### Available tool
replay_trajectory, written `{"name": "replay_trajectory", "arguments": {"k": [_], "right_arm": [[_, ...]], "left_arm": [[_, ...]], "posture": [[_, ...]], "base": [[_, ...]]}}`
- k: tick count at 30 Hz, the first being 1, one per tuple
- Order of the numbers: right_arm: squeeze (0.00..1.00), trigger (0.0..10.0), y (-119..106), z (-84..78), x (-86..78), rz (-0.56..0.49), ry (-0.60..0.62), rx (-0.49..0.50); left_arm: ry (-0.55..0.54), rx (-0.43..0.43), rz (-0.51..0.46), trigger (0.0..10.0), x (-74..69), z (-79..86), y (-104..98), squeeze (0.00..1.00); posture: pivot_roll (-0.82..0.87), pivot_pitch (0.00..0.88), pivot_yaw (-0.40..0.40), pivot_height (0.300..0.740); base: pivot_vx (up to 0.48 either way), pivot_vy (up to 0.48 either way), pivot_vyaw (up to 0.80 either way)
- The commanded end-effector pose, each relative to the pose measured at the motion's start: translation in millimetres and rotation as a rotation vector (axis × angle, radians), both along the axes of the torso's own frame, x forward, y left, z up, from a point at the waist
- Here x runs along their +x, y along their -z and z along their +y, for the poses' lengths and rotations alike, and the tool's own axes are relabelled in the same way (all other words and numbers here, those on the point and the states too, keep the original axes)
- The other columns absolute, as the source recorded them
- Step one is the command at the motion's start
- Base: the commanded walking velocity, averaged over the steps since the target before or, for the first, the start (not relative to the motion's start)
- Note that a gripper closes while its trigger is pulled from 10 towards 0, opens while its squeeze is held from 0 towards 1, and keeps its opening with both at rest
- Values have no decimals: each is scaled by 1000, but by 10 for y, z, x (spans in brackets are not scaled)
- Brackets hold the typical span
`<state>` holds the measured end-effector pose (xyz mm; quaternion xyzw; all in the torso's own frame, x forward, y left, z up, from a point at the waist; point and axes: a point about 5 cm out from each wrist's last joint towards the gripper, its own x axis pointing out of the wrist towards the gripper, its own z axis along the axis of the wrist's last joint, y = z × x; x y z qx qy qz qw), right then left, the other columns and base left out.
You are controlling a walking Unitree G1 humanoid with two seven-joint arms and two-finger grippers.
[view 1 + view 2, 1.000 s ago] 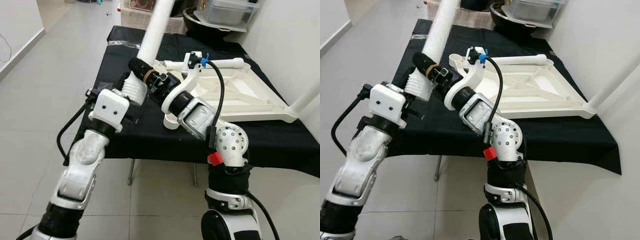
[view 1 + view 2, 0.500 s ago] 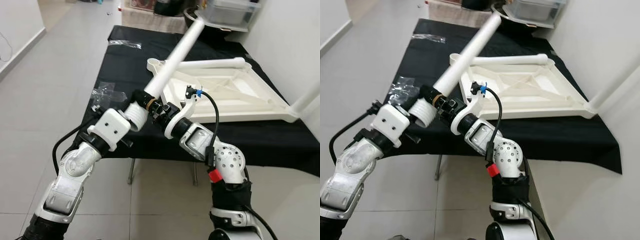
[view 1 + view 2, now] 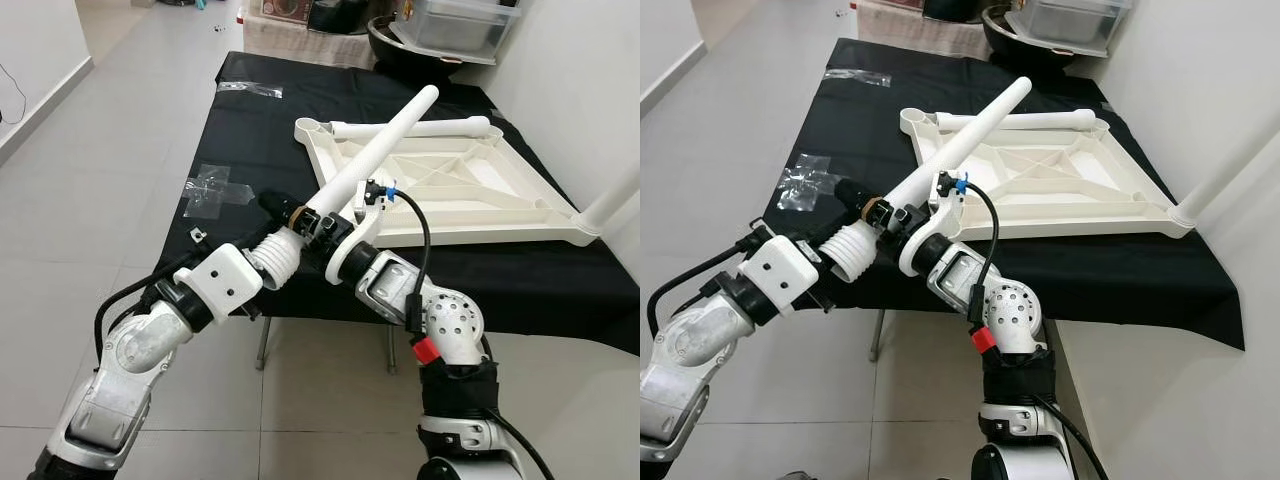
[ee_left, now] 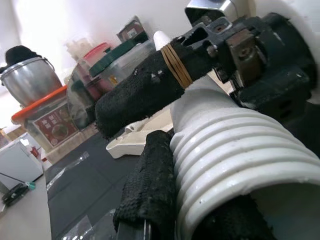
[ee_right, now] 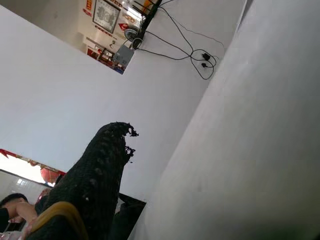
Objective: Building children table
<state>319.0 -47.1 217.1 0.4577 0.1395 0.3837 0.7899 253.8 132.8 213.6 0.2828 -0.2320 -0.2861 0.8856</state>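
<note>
Both claws, left claw [image 3: 290, 215] and right claw [image 3: 325, 228], are clamping the white leg [image 3: 375, 150], slanting above the tabletop frame [image 3: 470, 190] on the table [image 3: 250, 120]; uneven pulling is risking slippage.

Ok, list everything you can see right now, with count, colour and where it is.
Long white plastic table leg: one, white, slanting over the tabletop, threaded end held by both tools.
Upturned white plastic tabletop: one, white, on the cloth, right side.
Loose white leg: one, white, lying along the tabletop's far edge.
Black tablecloth: one, black, covering the work table.
Clear plastic wrappers: two, clear, one on the cloth's left, one far back.
Storage boxes and metal bowl: several, behind the table.
Left tool: black fingers, shut on the leg.
Right tool: black fingers, shut on the leg.
</note>
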Motion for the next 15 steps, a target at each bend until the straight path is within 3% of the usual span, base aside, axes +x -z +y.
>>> {"name": "replay_trajectory", "arguments": {"k": [1, 15], "right_arm": [[0, 10000, -87, 60, 18, -15, -19, 35], [0, 10000, -59, 33, 44, -7, -36, 31]], "left_arm": [[99, 14, -19, 10000, -118, -90, -19, 0], [153, 66, 7, 10000, -228, -75, 35, 0]], "posture": [[94, 89, -141, 740], [97, 94, -141, 740]], "base": [[0, 0, 0], [0, 0, 0]]}}
